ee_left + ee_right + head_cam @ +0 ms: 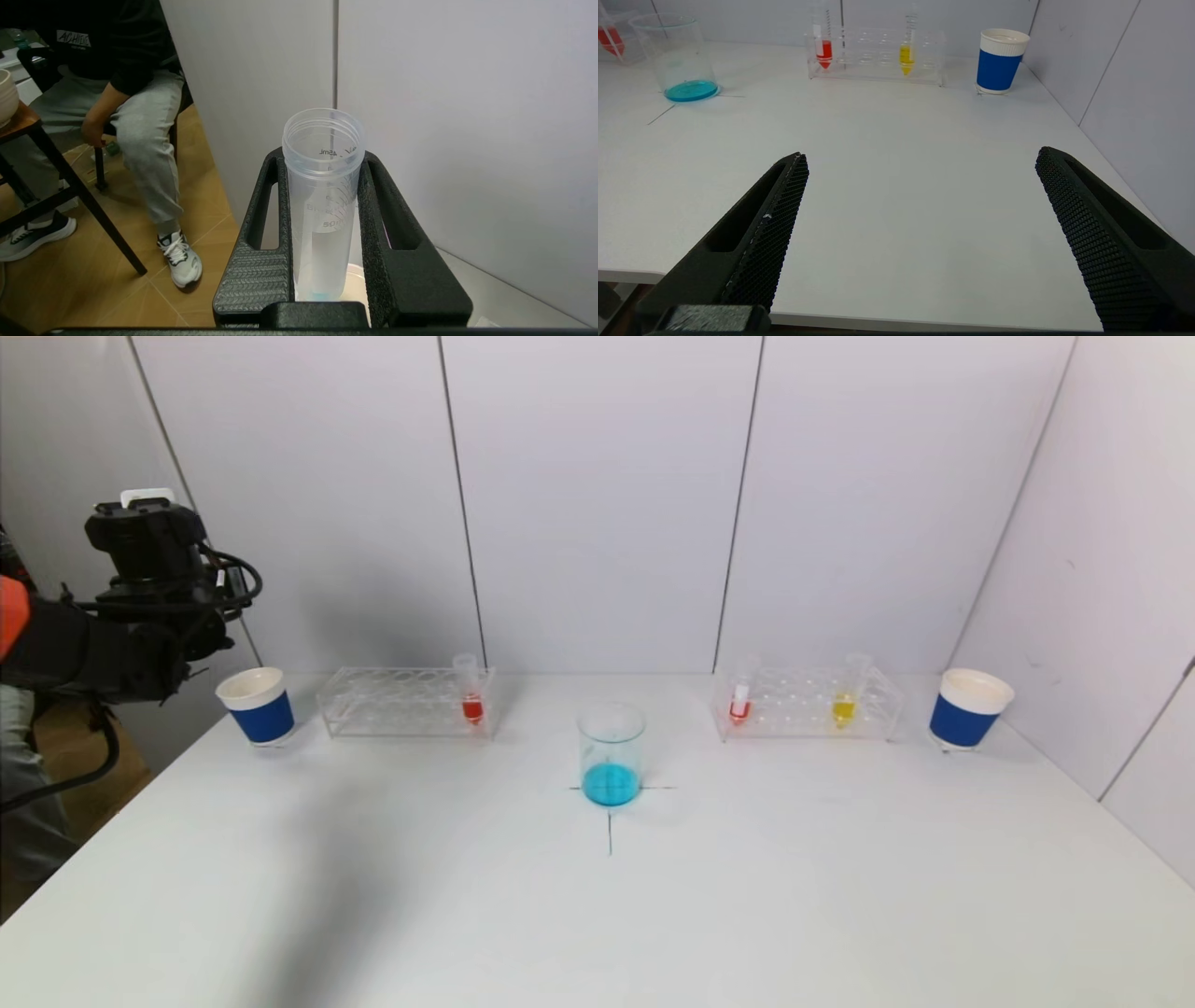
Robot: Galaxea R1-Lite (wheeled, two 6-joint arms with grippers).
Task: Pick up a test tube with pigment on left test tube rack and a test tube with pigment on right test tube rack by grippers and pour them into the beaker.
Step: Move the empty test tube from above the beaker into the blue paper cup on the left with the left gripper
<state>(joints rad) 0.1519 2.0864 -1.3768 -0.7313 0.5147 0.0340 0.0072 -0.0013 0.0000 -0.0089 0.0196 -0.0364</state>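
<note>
An emptied, light, slick plastic test tube (pixel 322 205) is pinched mid-body by the left gripper (pixel 322 261); the right gripper (pixel 920 242) is spread wide. Gripping mid-barrel is probably best.

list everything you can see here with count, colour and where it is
beaker: 1, clear with blue liquid, table centre on a cross mark
left rack: 1, clear, far left of table
red tube: 1, red pigment, right end of left rack
right rack: 1, clear, far right of table
red tube in right rack: 1, red pigment, left end
yellow tube: 1, yellow pigment, right part of right rack
paper cups: 2, blue and white, one beyond each rack's outer end
table: 1, white
empty tube: 1, clear, blue trace at tip, in left gripper
left gripper: shut on empty tube, above left cup
right gripper: open, over table's near edge
</note>
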